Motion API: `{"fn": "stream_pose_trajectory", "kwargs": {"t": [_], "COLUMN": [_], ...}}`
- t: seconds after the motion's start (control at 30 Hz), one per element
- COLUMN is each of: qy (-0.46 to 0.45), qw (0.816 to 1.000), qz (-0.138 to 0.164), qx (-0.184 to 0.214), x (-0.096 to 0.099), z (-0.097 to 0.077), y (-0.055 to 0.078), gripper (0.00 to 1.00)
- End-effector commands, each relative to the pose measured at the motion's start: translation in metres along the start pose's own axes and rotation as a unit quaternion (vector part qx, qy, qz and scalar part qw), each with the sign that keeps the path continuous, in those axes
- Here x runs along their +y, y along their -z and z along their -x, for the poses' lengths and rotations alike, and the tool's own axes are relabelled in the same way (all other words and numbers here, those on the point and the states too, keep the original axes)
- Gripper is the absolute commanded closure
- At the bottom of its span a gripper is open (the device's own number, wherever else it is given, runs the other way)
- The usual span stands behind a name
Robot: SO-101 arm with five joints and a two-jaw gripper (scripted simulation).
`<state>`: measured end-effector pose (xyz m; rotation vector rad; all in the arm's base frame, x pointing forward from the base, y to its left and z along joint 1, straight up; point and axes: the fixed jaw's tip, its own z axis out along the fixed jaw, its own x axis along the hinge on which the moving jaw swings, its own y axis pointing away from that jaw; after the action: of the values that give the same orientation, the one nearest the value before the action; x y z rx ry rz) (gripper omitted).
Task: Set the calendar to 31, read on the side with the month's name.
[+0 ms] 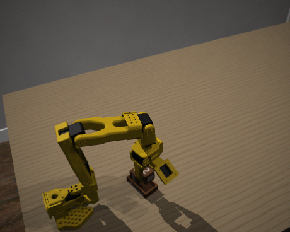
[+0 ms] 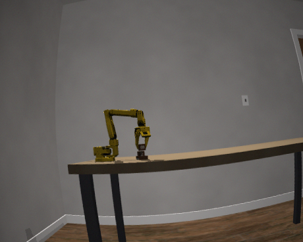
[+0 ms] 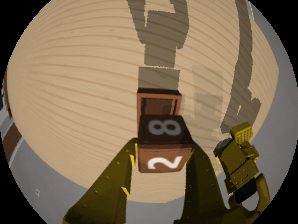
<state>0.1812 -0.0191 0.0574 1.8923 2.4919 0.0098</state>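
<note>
A brown cube (image 1: 149, 174) (image 2: 141, 147) (image 3: 165, 137) is between the fingers of my gripper (image 1: 145, 177) (image 2: 141, 148) (image 3: 163, 151), which is shut on it. A white 2 is on its upper face and a greyer 8 on a side face; both digits lie sideways in the wrist view. The brown tray (image 1: 151, 191) (image 2: 145, 158) (image 3: 140, 107) is on the table below. A second brown cube (image 1: 133, 174) (image 2: 140, 153) stands in the tray, under the held cube in the exterior view. A finger partly covers it in the top view, and the held cube hides it in the wrist view. Its digit is too small to read.
The arm's base (image 1: 74, 202) (image 2: 104, 154) stands on the wooden table (image 1: 211, 110) (image 2: 201, 159), to the left of the tray in the top and exterior views. The tray's end away from the second cube shows bare floor in the wrist view. Shadows of the arm fall beside the tray.
</note>
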Motion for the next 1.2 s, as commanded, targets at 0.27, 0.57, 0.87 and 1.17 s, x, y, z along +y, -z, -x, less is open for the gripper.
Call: {"fn": "stream_pose_trajectory", "kwargs": {"t": [0.27,0.57,0.87,1.17], "qy": [0.01,0.01,0.01,0.01], "qw": [1.0,1.0,1.0,1.0], "qz": [0.014,0.014,0.014,0.014], "qx": [-0.005,-0.005,-0.005,-0.005], "x": [0.004,0.004,0.003,0.003], "z": [-0.001,-0.001,-0.001,-0.001], "y": [-0.001,-0.005,-0.007,-0.012], "gripper": [1.0,1.0,1.0,1.0]}}
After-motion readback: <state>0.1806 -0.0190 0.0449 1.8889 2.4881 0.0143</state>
